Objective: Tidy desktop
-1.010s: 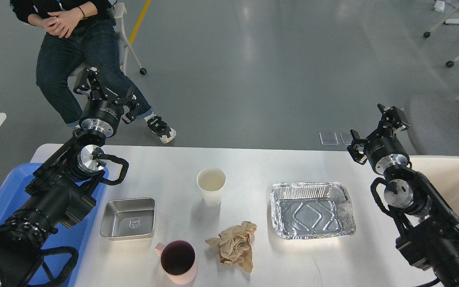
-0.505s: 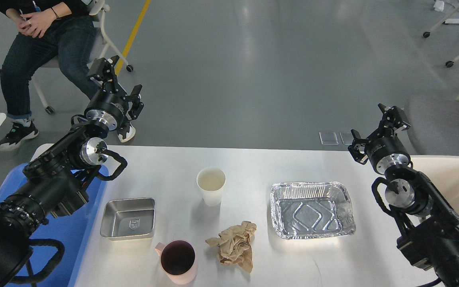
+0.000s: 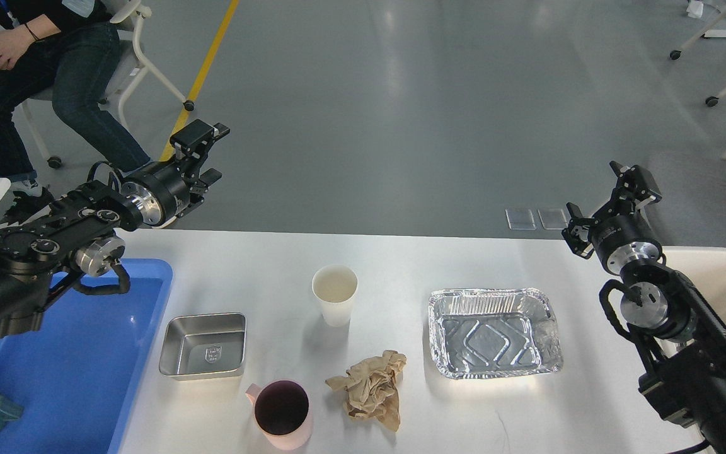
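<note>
Centrally, the white table [image 3: 401, 265] spans the head view, its far edge bordering open floor. Left gripper [image 3: 202, 151] hovers past that edge, fingers apart, empty. Right gripper [image 3: 609, 198] likewise, fingers apart. Bare surface separates paper cup [image 3: 334, 294] and foil tray [image 3: 494, 331].

Single head view, high, looking forward and down. White surface [image 3: 401, 265] fills lower half, fairly near; grey floor beyond. Arms enter from lower left and lower right edges. No second view.
</note>
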